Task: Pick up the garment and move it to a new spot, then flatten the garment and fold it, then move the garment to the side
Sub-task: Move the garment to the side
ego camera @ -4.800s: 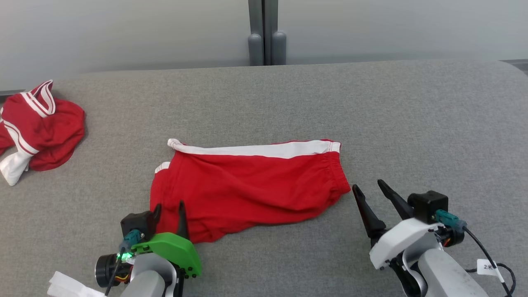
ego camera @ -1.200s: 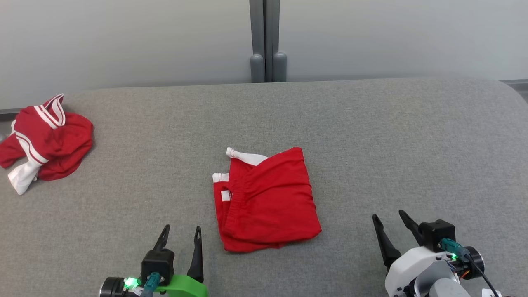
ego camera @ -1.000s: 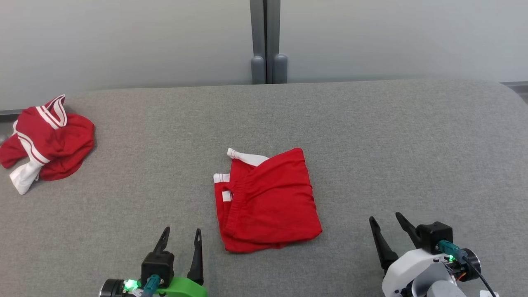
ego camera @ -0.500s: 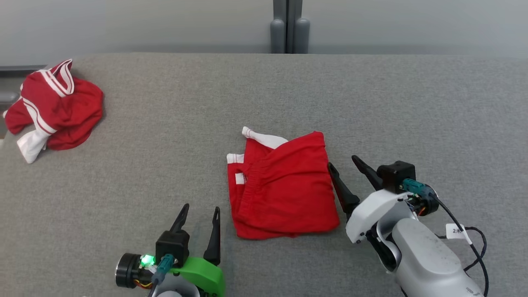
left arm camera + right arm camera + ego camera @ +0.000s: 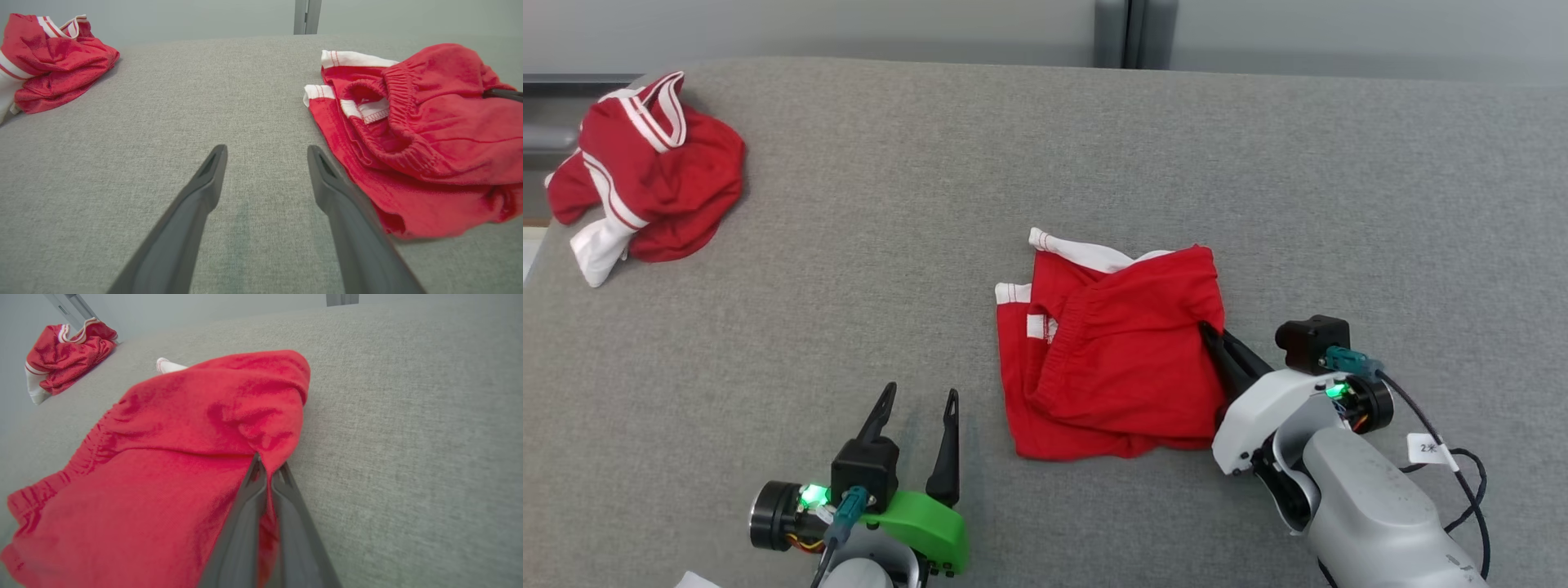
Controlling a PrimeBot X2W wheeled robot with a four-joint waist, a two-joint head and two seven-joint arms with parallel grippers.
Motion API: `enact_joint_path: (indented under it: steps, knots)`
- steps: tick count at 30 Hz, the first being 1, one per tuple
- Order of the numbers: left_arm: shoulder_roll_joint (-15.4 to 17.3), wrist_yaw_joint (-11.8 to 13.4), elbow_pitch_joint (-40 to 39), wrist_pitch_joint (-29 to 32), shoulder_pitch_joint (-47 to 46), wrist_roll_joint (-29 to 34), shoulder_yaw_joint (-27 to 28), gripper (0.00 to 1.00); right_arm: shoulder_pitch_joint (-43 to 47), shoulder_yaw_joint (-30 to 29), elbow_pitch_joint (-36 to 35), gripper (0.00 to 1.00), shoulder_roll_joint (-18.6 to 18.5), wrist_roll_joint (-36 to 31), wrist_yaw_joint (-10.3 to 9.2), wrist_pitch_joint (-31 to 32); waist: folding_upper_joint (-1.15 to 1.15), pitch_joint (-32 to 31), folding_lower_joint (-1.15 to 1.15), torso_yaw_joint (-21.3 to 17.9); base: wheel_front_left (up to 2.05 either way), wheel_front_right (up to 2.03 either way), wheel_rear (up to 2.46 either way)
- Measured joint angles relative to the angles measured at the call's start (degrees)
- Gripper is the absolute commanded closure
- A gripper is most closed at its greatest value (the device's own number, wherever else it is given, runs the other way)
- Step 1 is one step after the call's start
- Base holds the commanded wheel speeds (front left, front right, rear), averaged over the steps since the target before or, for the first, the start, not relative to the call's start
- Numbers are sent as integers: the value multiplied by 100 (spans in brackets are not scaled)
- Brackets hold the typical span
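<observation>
Pinching right edge of folded shorts (image 5: 1119,359) with right gripper (image 5: 1209,331), with left gripper (image 5: 920,392) spread just left of them over the bench (image 5: 849,245). Soft, light, apt to unfold: best gripped through all layers.

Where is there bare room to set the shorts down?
Bare grey surface spans the right half beyond the folded red shorts, and the middle between them and the bunched red jersey. The far-left corner is crowded.

So the folded shorts (image 5: 1127,367) mid-frame are bright red with white trim at their upper-left edges. The bunched cloth (image 5: 654,163) at the upper left is pretty much the same red, with red-and-white striped trim and a white end. The tabletop (image 5: 849,245) is just plain speckled grey.
</observation>
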Motion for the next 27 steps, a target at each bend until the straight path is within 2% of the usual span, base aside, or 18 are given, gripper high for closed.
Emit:
enact_joint_path:
  steps: [5, 9, 14, 21, 27]
  knots:
    - [0, -97, -101, 0, -33, 77, 60, 0, 13, -152, -42, 100, 0, -47, 0, 0, 0, 30, 0, -344, 0, 0, 0]
    - [-2, -181, -208, 0, -165, 88, -25, 0, 41, -182, -76, 100, -3, -57, 0, 0, 0, 42, 0, -797, 0, 0, 0]
    - [-11, -291, -265, 0, -322, 75, -303, 0, 135, -191, -119, 100, -8, -51, 0, 0, 0, 29, 0, -1498, 0, 0, 0]
    - [-13, -297, -254, 0, -450, 77, -508, 0, 236, -169, -214, 100, -14, -31, 0, 0, 0, 35, 0, -2459, 0, 0, 0]
    - [-14, -289, -193, 0, -452, 12, -588, 0, 238, -222, -200, 100, -12, -103, 0, 0, 0, 65, 0, -3120, 0, 0, 0]
